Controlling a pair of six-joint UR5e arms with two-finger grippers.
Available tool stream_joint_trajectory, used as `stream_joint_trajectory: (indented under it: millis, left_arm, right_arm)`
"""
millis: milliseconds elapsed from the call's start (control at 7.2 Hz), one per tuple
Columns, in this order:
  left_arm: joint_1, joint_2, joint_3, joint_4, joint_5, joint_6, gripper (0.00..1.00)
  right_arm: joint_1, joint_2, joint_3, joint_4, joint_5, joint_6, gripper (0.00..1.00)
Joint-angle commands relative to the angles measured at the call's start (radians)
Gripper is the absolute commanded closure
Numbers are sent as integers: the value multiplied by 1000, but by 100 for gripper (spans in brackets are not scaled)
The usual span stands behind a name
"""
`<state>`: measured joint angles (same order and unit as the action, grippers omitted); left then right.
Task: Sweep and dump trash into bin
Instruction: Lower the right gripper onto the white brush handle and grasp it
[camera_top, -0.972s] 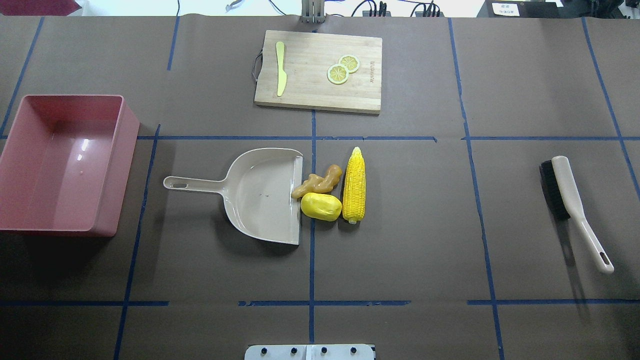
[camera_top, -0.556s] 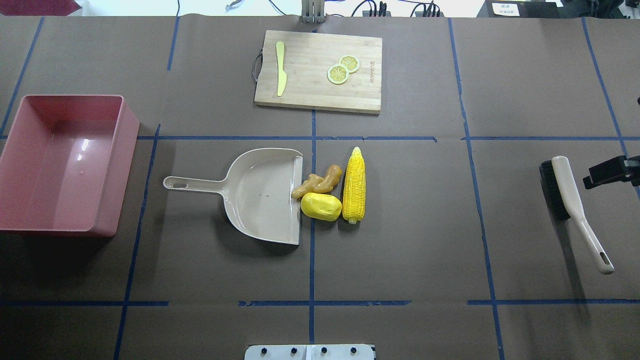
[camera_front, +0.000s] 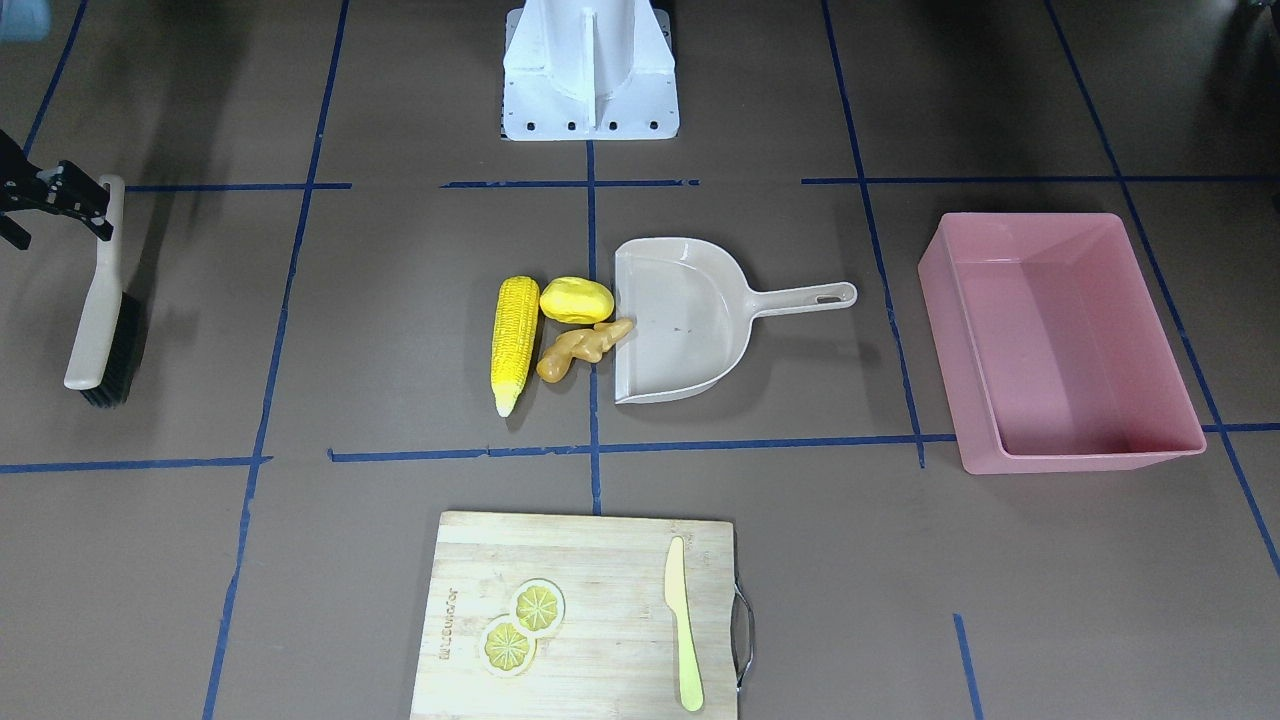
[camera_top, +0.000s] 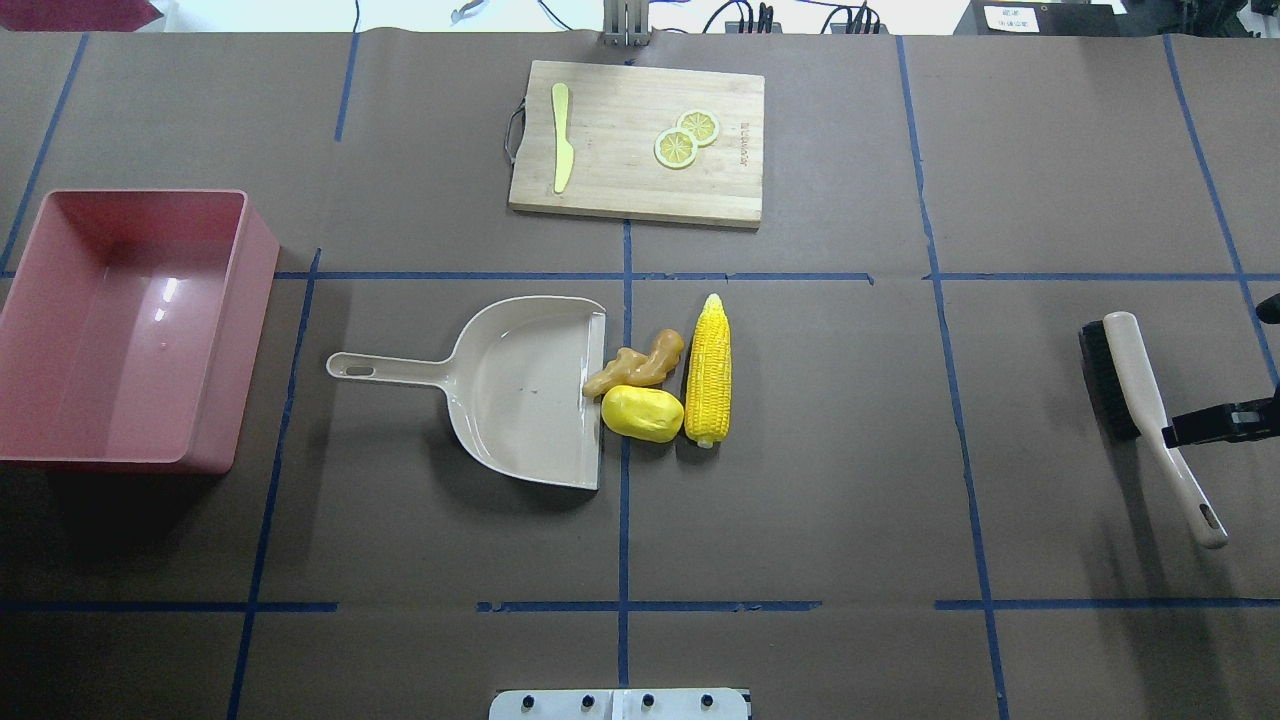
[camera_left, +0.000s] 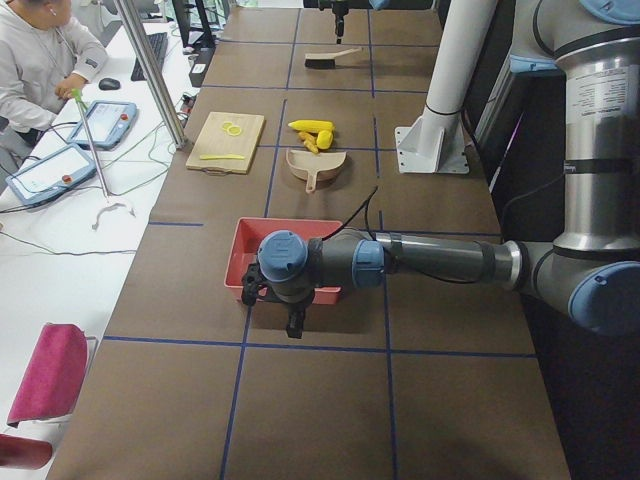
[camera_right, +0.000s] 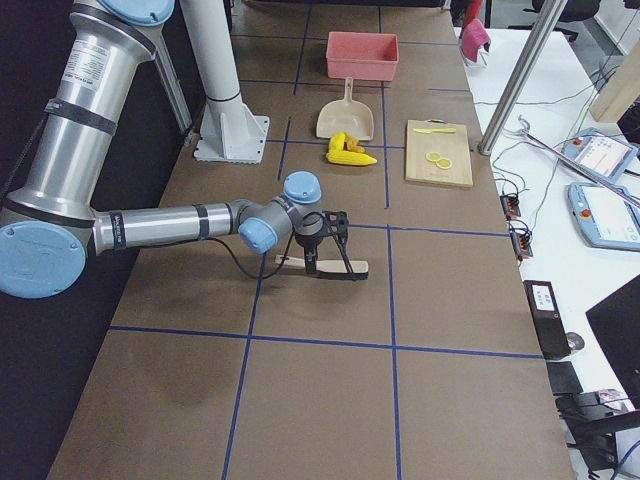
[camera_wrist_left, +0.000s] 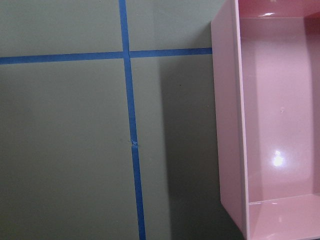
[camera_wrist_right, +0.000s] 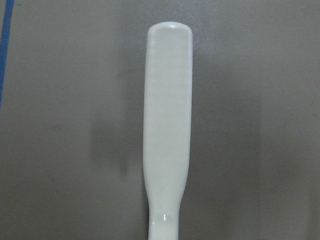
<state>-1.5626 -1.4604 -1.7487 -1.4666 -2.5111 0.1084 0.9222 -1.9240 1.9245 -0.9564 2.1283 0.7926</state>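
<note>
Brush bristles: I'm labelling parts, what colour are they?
The bristles are black, clearest in the overhead exterior view.

3 yellow-to-tan toy foods; 2 round lemon slices; 1 each: pink plastic tub, beige dustpan, black-bristled brush, wooden board, yellow-green knife.

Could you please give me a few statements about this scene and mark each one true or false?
1. The bin holds nothing. True.
2. The corn cob lies inside the dustpan. False: it lies on the table, outside the pan's open edge.
3. The ginger root is nearer the dustpan than the corn cob is. True.
4. The left hand holds the dustpan's handle. False: it hangs by the bin, and the handle is free.
5. The right hand is at the brush. True.
6. The knife lies on the bare table. False: it lies on the cutting board.
</note>
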Motion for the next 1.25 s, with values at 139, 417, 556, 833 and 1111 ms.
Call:
stream_joint_trajectory:
  millis: [139,417,556,833,1111]
  left_arm:
    - [1,0,2,0,2,-1,0]
    - [1,0,3,2,0,-1,0]
    - [1,0,3,2,0,-1,0]
    - [1,0,2,2,0,-1,0]
    - [4,-1,2,-15,5,2,0]
  right_arm:
    - [-141,-1,-44,74,-96,97,1]
    - [-171,-3,-47,62,-119,99,41]
    - [-169,-7,-48,62,-122,96,83]
    - [-168,-3,-47,61,-105,88,100]
    - [-163,0,-47,59,-81,88,100]
